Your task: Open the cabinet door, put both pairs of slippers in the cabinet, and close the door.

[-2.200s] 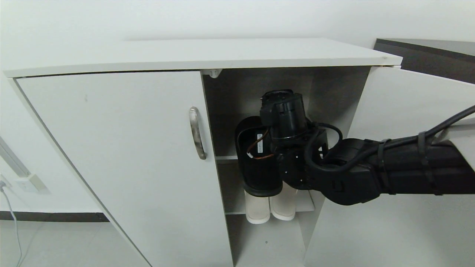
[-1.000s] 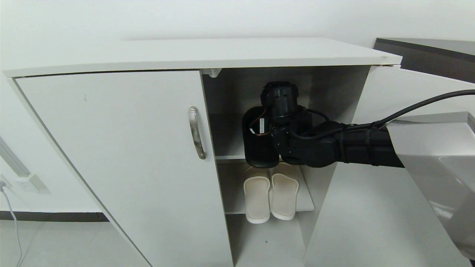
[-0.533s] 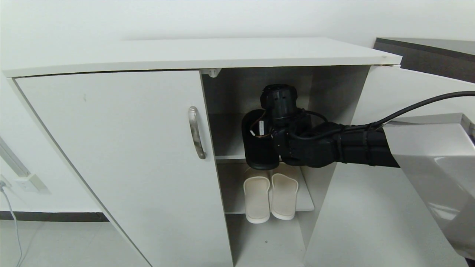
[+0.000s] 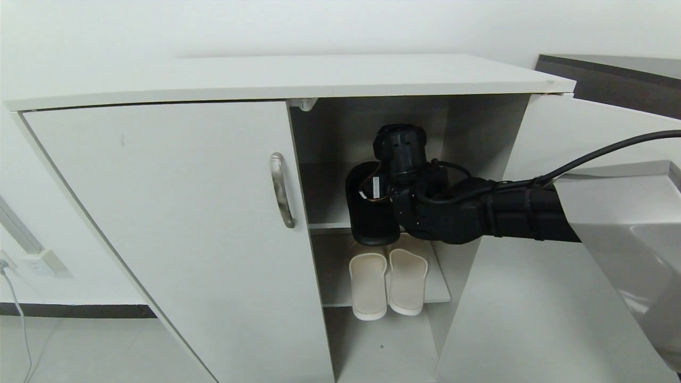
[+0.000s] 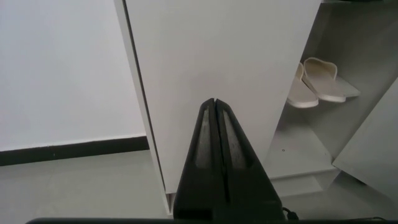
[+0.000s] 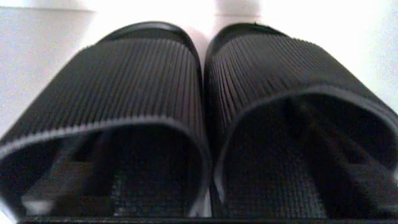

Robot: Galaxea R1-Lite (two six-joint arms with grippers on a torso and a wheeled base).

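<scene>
The white cabinet [image 4: 319, 74] has its right door [image 4: 558, 149] swung open and its left door [image 4: 159, 223] closed. My right gripper [image 4: 395, 206] is inside at the upper shelf [image 4: 322, 226], open at the pair of black slippers [image 4: 370, 213]. Their heels overhang the shelf's front edge. Close up, the black slippers [image 6: 199, 112] show ribbed straps side by side. The white slippers [image 4: 388, 284] lie side by side on the shelf below, heels outward. My left gripper [image 5: 214, 106] is shut on nothing, low in front of the closed door, with the white slippers [image 5: 317, 81] off to its side.
A metal handle [image 4: 282, 190] is on the closed left door. The open right door stands close along my right arm. A wall socket with a cable [image 4: 5, 265] is at the far left. Bare floor [image 5: 74, 186] lies before the cabinet.
My right arm carried the black slippers up and deeper into the cabinet, uncovering the white pair below. In the last half second it sank only slightly.
</scene>
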